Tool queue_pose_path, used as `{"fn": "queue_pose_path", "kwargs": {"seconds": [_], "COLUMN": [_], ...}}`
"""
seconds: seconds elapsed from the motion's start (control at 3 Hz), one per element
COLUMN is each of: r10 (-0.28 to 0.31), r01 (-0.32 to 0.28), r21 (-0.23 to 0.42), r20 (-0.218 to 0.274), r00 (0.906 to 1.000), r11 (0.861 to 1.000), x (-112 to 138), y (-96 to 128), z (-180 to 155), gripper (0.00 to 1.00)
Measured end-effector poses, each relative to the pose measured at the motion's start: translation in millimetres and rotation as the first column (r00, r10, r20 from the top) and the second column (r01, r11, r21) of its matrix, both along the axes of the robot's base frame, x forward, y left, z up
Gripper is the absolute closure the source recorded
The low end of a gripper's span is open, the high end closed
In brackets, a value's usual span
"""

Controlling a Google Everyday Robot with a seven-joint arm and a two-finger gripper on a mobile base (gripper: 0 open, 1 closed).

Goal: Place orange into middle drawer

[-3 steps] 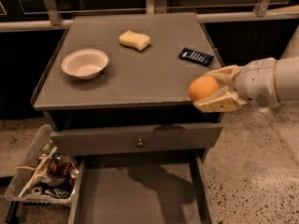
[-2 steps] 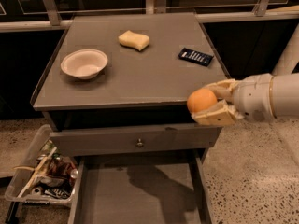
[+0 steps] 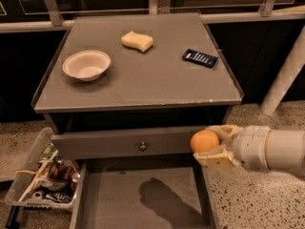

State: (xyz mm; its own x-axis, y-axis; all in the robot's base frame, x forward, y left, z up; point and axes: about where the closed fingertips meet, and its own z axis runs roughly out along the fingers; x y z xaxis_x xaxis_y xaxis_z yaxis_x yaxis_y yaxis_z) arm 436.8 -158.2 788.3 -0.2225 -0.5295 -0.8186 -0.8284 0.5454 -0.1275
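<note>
Grey worktop [image 3: 157, 87] on a dark cabinet, speckled floor [image 3: 257, 204] around it, dark panels behind.

- orange [image 3: 204, 140]: held in the air below the worktop's front edge, near the front right corner. It sits level with the right end of the knobbed drawer front [image 3: 109, 145], whose small metal knob [image 3: 142, 146] lies to its left.
- gripper [image 3: 208, 144]: closed around the orange, one cream finger above it and one below. White arm [image 3: 271, 149] enters from the right, about horizontal.
- middle drawer [image 3: 109, 199]: pulled out below the knobbed front, flat floor exposed, and a dark shadow lies on the floor right of centre. The orange hangs above the drawer's right side wall region (over the wall or just inside it, cannot tell). Orange is not in the drawer.

On the worktop:
- white bowl [image 3: 86, 65], upright, toward the left edge.
- pale yellow sponge [image 3: 137, 41], near the back edge, about mid-width.
- dark blue packet [image 3: 200, 57], flat, near the right edge.
All three stand well apart from one another.

Off the worktop:
- clear bin [image 3: 28, 168] of wrappers and cans on the floor, beyond the front left corner, just beside the middle drawer.
- pale post [image 3: 286, 75], tilted, beyond the right edge.
</note>
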Motion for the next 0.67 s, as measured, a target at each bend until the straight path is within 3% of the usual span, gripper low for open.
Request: {"fn": "queue_pose_path", "kwargs": {"seconds": [0.33,0.67], "r10": [-0.053,-0.050], "r01": [0.053,0.050], "r21": [-0.022,-0.033], "r20": [-0.008,-0.003], "r00": [0.9985,0.9987], "r11": [0.998,0.998], "x": [1.8,-1.6], "y": [1.5,5.4], "z": [-61.3,-63.3], "gripper": [1.00,1.00]}}
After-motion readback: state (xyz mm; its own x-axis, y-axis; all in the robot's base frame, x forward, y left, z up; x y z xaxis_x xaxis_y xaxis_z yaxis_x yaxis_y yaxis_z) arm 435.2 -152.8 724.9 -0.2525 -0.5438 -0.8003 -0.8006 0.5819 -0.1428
